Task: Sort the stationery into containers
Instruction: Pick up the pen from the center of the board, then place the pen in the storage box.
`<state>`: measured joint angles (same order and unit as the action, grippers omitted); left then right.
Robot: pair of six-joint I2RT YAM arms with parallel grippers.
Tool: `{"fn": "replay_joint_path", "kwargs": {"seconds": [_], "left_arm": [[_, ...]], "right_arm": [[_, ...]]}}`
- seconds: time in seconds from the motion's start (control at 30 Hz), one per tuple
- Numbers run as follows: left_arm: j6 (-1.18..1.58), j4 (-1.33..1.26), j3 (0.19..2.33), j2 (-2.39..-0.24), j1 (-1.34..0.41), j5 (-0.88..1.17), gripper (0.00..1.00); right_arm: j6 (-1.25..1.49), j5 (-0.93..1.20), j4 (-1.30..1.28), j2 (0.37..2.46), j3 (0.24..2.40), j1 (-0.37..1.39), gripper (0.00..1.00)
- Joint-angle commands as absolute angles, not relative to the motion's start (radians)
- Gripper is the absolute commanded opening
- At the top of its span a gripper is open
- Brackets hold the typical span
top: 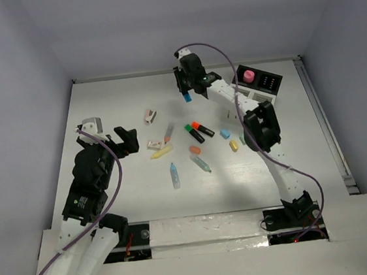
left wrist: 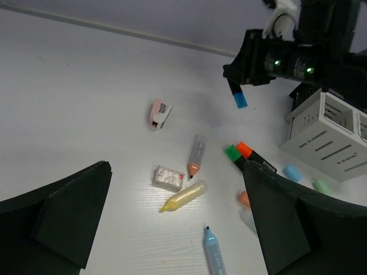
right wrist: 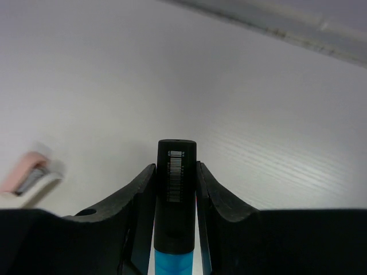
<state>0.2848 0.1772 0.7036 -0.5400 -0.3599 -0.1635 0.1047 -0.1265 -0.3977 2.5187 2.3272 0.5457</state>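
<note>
- Top view: the right gripper (top: 188,90) is hovering at 12 o'clock of the scattered stationery. Its fingers are pinching a black highlighter (top: 186,97) clear of the table, blue cap hanging down.
- The white slatted box (top: 244,91) and the joined black box (top: 268,82) are sitting at 3 o'clock of that gripper. A pink-capped bottle (top: 248,76) is standing near their seam; which compartment cannot be told.
- The left gripper (top: 109,133) is hanging at 9 o'clock of the pile, fingers spread, holding nothing.
- Left wrist view: the spread fingers are framing a yellow pen (left wrist: 184,196) and a small white piece (left wrist: 168,178), which are lying just beside each other. The green-capped highlighter (left wrist: 233,153) and orange-capped highlighter (left wrist: 245,149) are lying touching at 2 o'clock of the pen.
- Right wrist view: both fingers are pressing the black barrel, with its barcode label facing the camera.
</note>
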Motion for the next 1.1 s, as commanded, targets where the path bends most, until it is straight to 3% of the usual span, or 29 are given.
{"fn": "replay_joint_path", "kwargs": {"seconds": [0.0,0.23,0.47,0.73,1.07], "left_arm": [[0.267,0.129,0.727,-0.532,-0.365,-0.144,0.99],[0.262,0.129,0.727,-0.508,-0.374,-0.118,0.99],[0.256,0.13,0.726,-0.48,-0.408,-0.113,0.99],[0.253,0.147,0.727,-0.466,-0.426,-0.12,0.99],[0.25,0.15,0.729,-0.477,-0.426,-0.13,0.99]], "right_arm": [[0.095,-0.158,-0.132,2.224,2.261,0.546,0.0],[0.104,-0.333,0.021,1.808,1.826,0.376,0.0],[0.167,-0.406,0.052,1.617,1.563,0.112,0.0],[0.135,-0.397,0.319,1.592,1.327,0.041,0.0],[0.045,-0.422,0.429,1.73,1.316,0.041,0.0]]}}
